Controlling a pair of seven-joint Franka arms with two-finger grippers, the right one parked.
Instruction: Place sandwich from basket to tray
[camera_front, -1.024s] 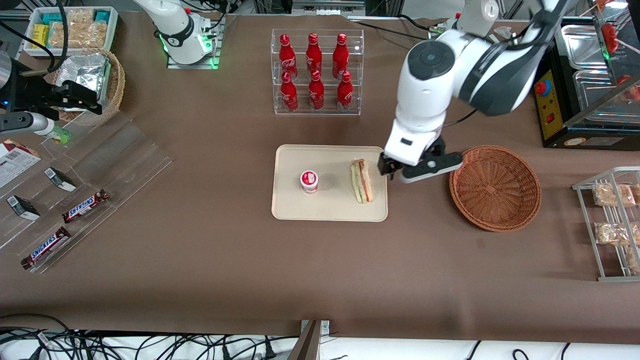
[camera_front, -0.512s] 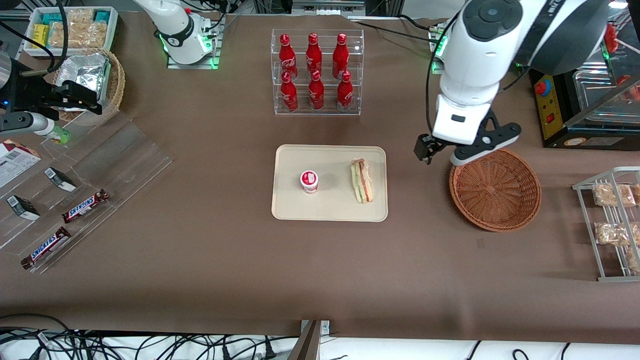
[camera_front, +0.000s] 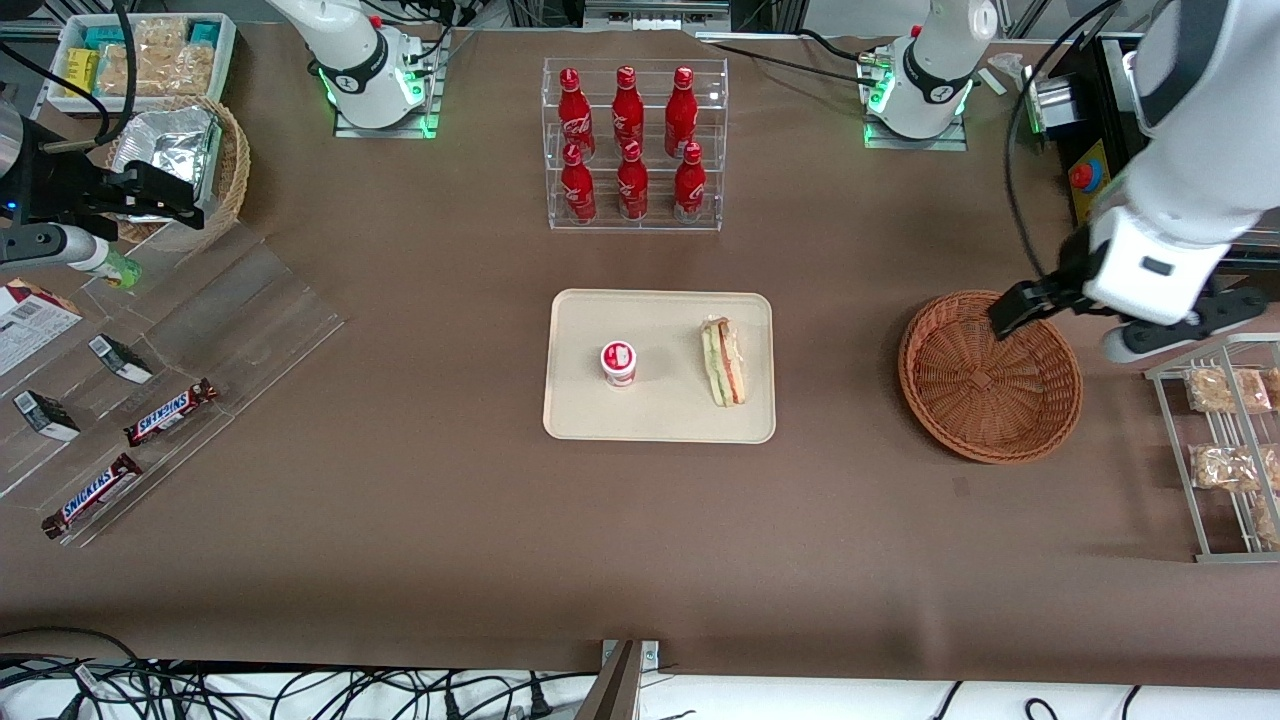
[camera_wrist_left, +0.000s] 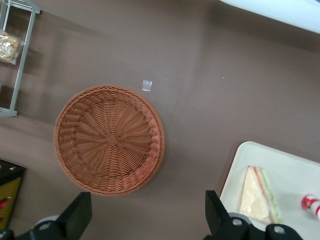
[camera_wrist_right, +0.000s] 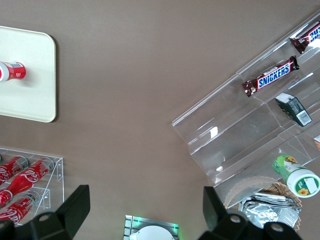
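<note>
Fingers (camera_wrist_left: 75, 220) of the left gripper (camera_front: 1085, 318) spread wide, empty, above the round reddish-brown wicker basket (camera_front: 990, 376); triangular white-bread sandwich (camera_front: 724, 361) lies on the cream rectangular tray (camera_front: 660, 420) beside a small red-and-white cup (camera_front: 619, 363).

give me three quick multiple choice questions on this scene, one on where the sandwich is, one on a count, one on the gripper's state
1. Where is the sandwich?
A. in the basket
B. on the tray
C. on the bare table

2. How many red bottles stand in the clear rack?
A. four
B. six
C. eight

3. What state is the gripper in?
A. open and holding nothing
B. shut on the sandwich
C. shut on the cup

Answers:
1. B: the sandwich lies on the tray, beside the small red and white cup.
2. B: two rows of three red bottles show in the front view.
3. A: its fingers are spread with nothing between them, above the edge of the basket that lies toward the working arm's end of the table; the basket holds nothing.
</note>
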